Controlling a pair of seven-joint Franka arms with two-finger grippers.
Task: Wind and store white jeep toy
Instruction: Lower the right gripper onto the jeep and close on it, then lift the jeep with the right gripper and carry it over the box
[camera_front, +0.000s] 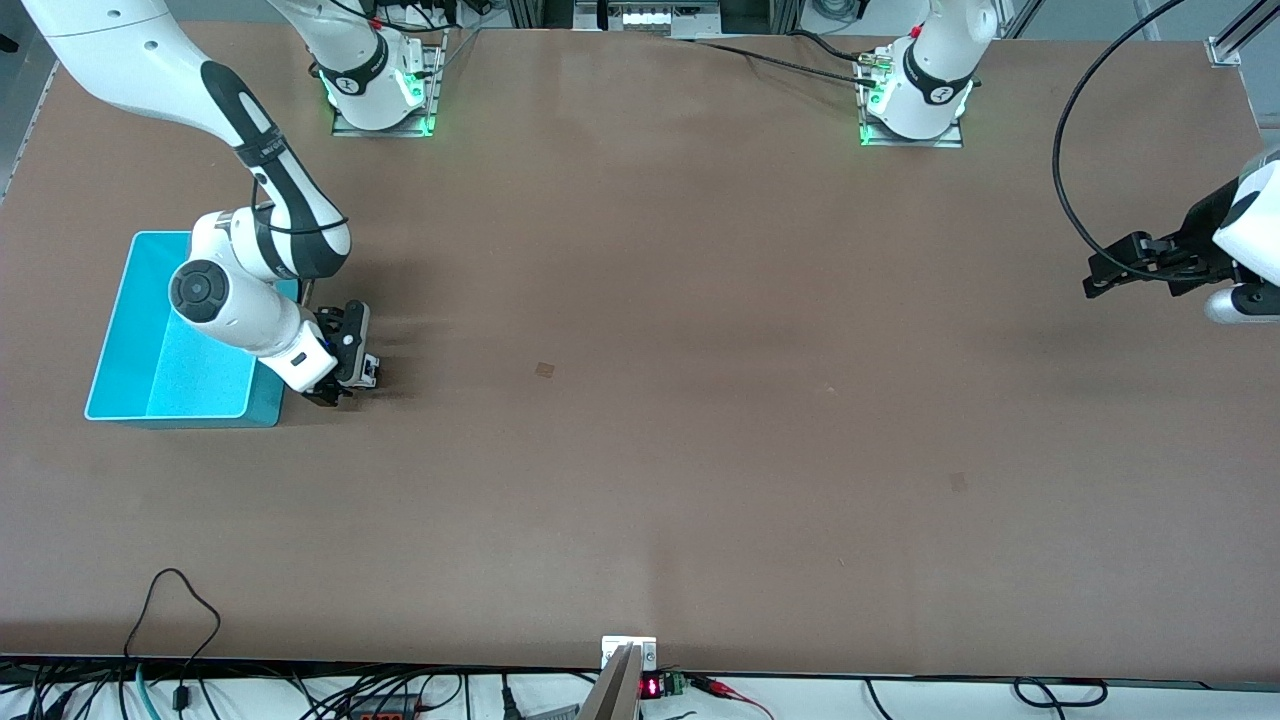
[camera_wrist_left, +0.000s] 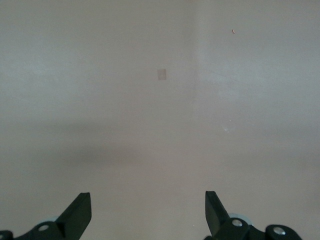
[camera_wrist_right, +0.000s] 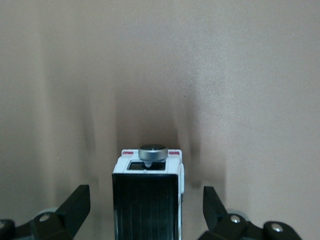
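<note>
The white jeep toy (camera_wrist_right: 148, 202) stands on the table, showing its black ribbed roof and a round grey knob at one end. In the front view the jeep (camera_front: 370, 372) sits just beside the turquoise bin (camera_front: 110, 340), toward the right arm's end of the table. My right gripper (camera_wrist_right: 145, 190) is low over the jeep and open, one finger on each side with a gap between each finger and the car body. My left gripper (camera_front: 1097, 278) waits at the left arm's end of the table, open (camera_wrist_left: 147, 194) over bare tabletop.
The turquoise bin's inside shows nothing in it where the right arm does not cover it. A small square mark (camera_front: 545, 370) lies on the brown table near the middle. Cables run along the table edge nearest the front camera.
</note>
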